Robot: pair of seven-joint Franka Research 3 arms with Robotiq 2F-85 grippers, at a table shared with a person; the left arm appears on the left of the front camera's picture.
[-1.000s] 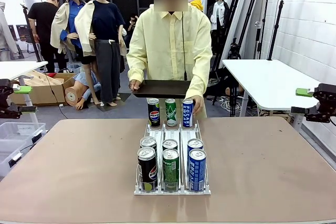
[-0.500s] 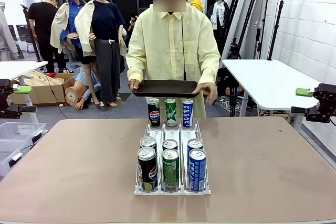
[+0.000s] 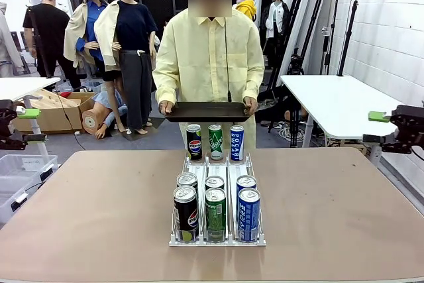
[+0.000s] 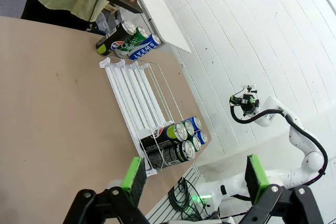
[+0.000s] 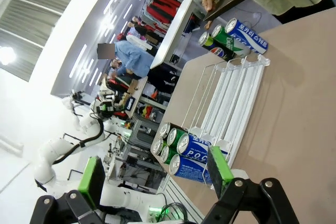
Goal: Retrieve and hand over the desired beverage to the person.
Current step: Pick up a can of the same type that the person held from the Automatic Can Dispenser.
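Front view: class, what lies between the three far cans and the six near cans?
Bare white lanes of the rack; no can stands between the three far cans and the six near cans, as the front view shows.

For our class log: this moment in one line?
left gripper open | right gripper open | person in pale-yellow shirt holds dark flat tray

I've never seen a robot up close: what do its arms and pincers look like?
The right arm is glossy white with rounded joints. The left pincer and right pincer are black, each with two fingers faced with bright green pads.
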